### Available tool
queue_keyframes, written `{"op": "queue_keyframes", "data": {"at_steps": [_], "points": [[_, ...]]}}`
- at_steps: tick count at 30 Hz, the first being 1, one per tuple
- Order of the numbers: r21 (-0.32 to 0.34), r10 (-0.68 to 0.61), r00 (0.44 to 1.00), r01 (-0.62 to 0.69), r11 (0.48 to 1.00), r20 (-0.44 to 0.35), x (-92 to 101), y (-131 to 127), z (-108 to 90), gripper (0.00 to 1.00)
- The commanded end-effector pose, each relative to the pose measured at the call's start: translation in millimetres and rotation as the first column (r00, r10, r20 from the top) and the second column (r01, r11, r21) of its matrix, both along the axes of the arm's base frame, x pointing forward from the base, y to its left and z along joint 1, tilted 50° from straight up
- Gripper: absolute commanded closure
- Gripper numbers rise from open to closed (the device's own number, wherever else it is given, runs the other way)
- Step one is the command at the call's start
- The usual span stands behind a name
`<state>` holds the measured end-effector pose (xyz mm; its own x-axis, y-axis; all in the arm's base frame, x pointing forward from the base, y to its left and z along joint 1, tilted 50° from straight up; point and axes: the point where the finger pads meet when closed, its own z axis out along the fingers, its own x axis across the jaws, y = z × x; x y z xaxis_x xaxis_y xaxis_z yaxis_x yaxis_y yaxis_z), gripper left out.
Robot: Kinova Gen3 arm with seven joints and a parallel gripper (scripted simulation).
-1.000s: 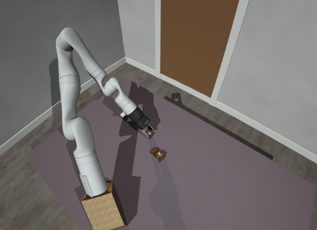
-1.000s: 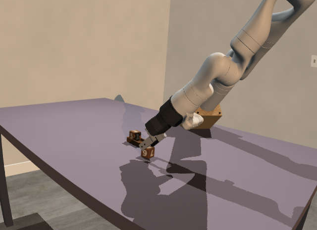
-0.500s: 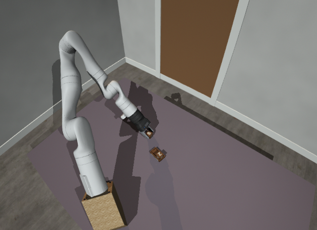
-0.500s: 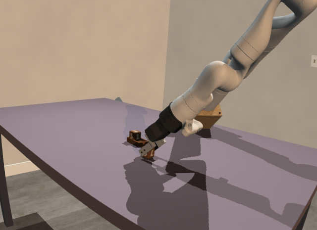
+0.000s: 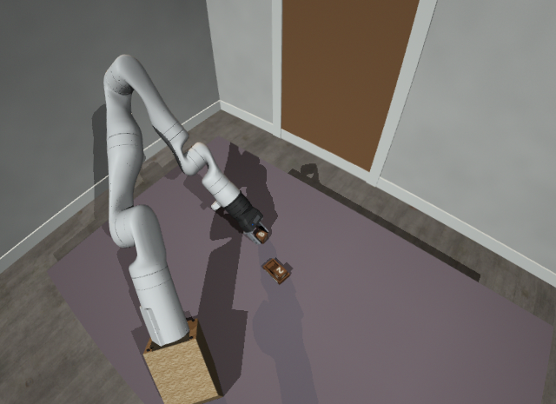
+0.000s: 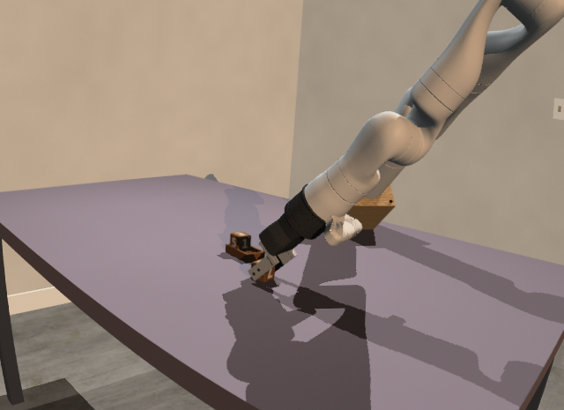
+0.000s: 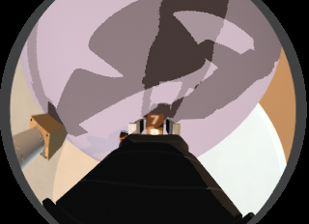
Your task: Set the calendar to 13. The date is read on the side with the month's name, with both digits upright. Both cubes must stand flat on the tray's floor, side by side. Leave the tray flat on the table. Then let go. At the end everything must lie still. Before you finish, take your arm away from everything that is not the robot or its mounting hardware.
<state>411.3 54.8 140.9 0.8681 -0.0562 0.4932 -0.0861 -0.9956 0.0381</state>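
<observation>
The pincer (image 6: 263, 270) stood released, its fingers either side of the loose cube (image 6: 265, 275) on the table (image 6: 137, 223), gripping nothing. The tray (image 6: 246, 254) lay just beyond. The cube looked rigid, light, smooth-faced; opposite flat faces seemed the proper hold.

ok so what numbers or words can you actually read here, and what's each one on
"2": top face of the cube in the tray.
"1": side face of that cube, with a blurred digit beside it.
"7": face of the loose cube between the open gripper fingers.
Month name: not legible.
</observation>
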Motion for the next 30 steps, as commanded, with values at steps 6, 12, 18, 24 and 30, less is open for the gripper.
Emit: {"op": "queue_keyframes", "data": {"at_steps": [6,12,18,24,30], "points": [[0.0,-0.001,1.0,0.001,1.0,0.001,0.0,-0.3,0.3,0.1],[0.0,-0.001,1.0,0.001,1.0,0.001,0.0,-0.3,0.3,0.1],[0.0,-0.001,1.0,0.001,1.0,0.001,0.0,-0.3,0.3,0.1],[0.0,-0.001,1.0,0.001,1.0,0.001,0.0,-0.3,0.3,0.1],[0.0,-0.001,1.0,0.001,1.0,0.001,0.0,-0.3,0.3,0.4]]}}
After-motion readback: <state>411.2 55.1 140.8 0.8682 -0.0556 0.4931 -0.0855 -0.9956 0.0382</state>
